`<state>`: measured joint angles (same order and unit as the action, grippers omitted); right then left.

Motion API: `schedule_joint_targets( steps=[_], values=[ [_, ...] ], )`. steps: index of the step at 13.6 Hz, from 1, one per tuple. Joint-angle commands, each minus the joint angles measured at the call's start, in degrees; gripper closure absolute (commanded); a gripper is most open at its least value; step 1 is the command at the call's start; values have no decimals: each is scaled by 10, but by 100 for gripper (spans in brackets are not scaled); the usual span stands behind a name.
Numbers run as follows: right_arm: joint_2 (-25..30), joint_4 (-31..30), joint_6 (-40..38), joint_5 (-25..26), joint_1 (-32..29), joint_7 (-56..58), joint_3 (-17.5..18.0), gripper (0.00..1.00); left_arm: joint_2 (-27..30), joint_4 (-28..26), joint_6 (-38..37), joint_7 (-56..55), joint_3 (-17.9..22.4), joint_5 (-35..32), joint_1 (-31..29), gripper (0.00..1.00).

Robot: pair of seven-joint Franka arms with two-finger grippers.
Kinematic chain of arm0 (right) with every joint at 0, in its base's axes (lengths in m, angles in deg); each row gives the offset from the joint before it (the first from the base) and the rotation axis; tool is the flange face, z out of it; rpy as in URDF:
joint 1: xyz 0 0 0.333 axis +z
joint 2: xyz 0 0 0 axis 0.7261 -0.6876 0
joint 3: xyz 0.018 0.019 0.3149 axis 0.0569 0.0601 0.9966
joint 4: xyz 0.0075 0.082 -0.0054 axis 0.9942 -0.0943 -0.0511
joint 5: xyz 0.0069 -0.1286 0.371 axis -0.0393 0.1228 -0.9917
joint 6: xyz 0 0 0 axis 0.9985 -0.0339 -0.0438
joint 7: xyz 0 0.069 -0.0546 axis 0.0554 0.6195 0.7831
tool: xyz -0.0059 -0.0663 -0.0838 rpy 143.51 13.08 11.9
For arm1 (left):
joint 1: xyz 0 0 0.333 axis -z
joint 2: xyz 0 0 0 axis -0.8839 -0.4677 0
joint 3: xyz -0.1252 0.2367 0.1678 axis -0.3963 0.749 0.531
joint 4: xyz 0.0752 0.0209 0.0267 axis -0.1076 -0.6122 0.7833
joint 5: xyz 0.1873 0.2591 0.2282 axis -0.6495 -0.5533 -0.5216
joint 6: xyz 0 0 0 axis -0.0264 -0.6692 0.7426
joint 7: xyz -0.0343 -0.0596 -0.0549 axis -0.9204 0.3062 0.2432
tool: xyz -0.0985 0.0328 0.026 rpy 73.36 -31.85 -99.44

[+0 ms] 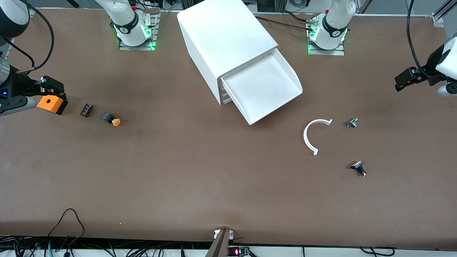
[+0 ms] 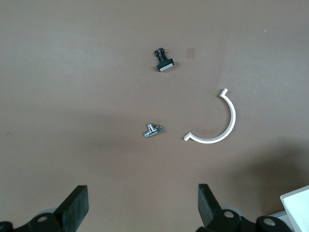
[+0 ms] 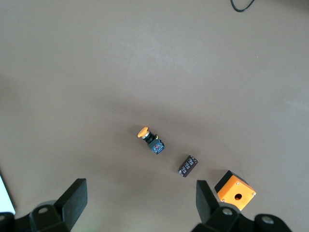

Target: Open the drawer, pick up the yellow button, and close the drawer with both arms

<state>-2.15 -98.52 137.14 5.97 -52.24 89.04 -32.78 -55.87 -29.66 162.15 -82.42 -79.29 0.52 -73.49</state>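
The drawer (image 1: 266, 89) stands pulled out of the top of the white cabinet (image 1: 225, 35), and its tray shows nothing inside. The button (image 1: 111, 119) lies on its side on the table toward the right arm's end, orange cap and black body; it also shows in the right wrist view (image 3: 151, 139). My right gripper (image 1: 51, 85) hangs open and empty over the table's right-arm end, its fingers wide apart in the right wrist view (image 3: 140, 200). My left gripper (image 1: 405, 79) hangs open and empty over the left-arm end, also seen in the left wrist view (image 2: 143, 205).
A small black block (image 1: 86, 110) and an orange square box with a hole (image 1: 52, 104) lie beside the button. Toward the left arm's end lie a white C-shaped piece (image 1: 311, 135), a small metal part (image 1: 352, 122) and a black-and-silver part (image 1: 359, 168).
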Motion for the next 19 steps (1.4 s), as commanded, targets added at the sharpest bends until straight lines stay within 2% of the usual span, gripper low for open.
schedule_joint_targets(
  steps=[1,8,10,15,19],
  values=[
    [3,16,-15,-24,-8,-10,-17,0,-8,19,-12,-2,-2,1,0,0],
    [37,5,-31,-23,-9,-7,-29,0,-9,19,-11,-1,-2,1,0,0],
    [39,4,-32,-24,-8,-7,-41,0,-9,19,-11,-1,-2,1,0,0],
    [37,3,-31,-23,-10,-9,-38,0,-9,19,-12,-1,0,1,0,0],
    [61,-44,7,-27,-18,-2,-37,0,-9,19,-12,-1,0,1,0,0]
  ],
)
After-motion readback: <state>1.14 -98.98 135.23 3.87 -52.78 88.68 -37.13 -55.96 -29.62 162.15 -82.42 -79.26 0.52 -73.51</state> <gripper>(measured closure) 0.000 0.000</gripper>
